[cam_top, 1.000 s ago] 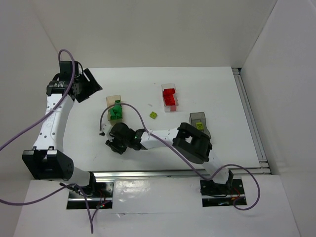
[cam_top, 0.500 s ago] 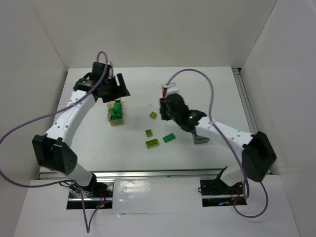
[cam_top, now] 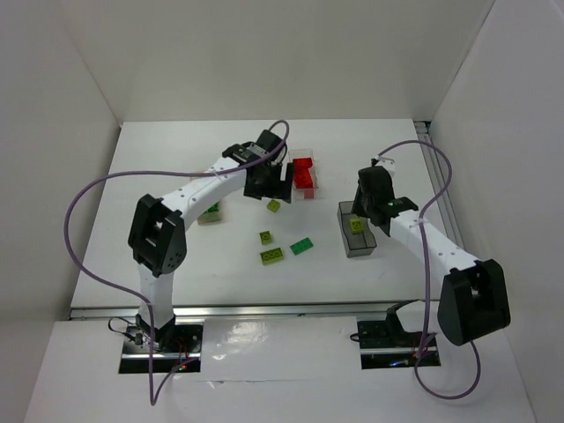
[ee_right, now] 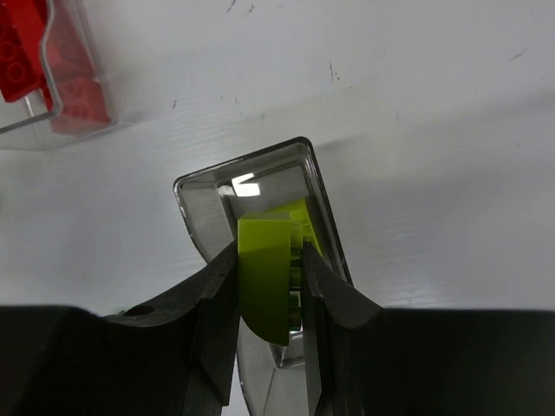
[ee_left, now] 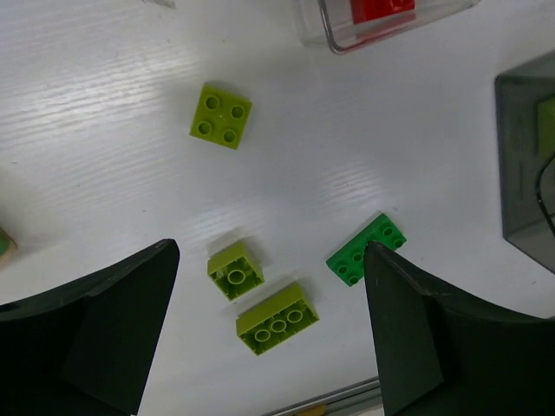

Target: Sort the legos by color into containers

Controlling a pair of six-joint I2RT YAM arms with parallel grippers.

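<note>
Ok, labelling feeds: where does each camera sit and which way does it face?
Top external: above, behind, looking down on the table; both arms show.
Left wrist: down past the open left hand at the green brick.
Right wrist: down past the right hand, clamping a lime brick, into the dark box.
Shared with top external: that green brick.

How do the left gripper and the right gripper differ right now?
The left gripper is open and empty; the right gripper is shut on a lime lego. The left gripper hangs over loose legos; the right gripper hangs over the dark grey box. Both point downward.
</note>
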